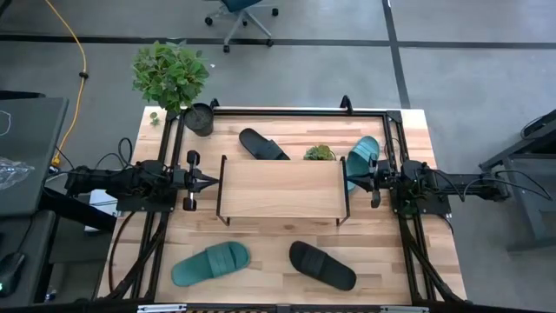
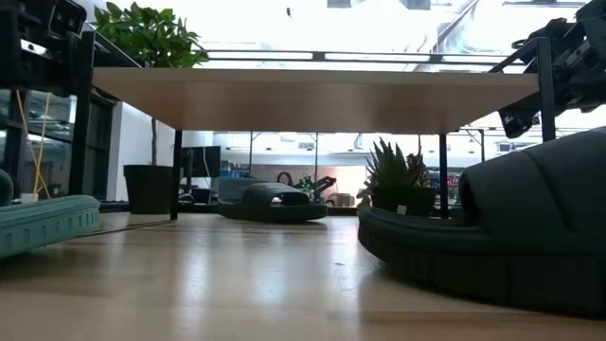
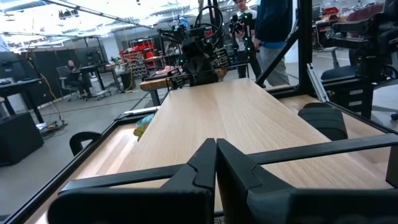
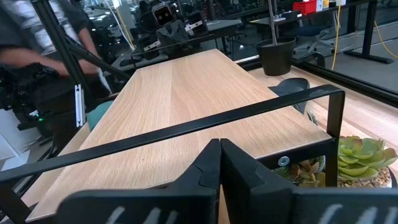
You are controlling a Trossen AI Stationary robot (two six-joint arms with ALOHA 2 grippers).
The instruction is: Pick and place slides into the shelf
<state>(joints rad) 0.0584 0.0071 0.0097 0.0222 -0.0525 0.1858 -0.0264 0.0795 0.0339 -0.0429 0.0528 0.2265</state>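
The shelf (image 1: pixel 280 187), a light wood plank on thin black legs, stands mid-table. One black slide (image 1: pixel 263 144) lies behind it and a teal slide (image 1: pixel 362 156) at its far right corner. Another teal slide (image 1: pixel 211 263) and a second black slide (image 1: pixel 322 265) lie in front of it on the tabletop. My left gripper (image 1: pixel 211 181) is shut and empty, level, pointing at the shelf's left end (image 3: pixel 236 118). At the shelf's right end (image 4: pixel 186 93), my right gripper (image 1: pixel 352 178) is shut and empty, pointing at it.
A small succulent (image 1: pixel 319 154) sits just behind the shelf. A black pot (image 1: pixel 199 119) and a leafy plant (image 1: pixel 174 74) stand at the far left corner. A black frame rail (image 1: pixel 295 111) rims the table. People stand in the room beyond (image 3: pixel 273 25).
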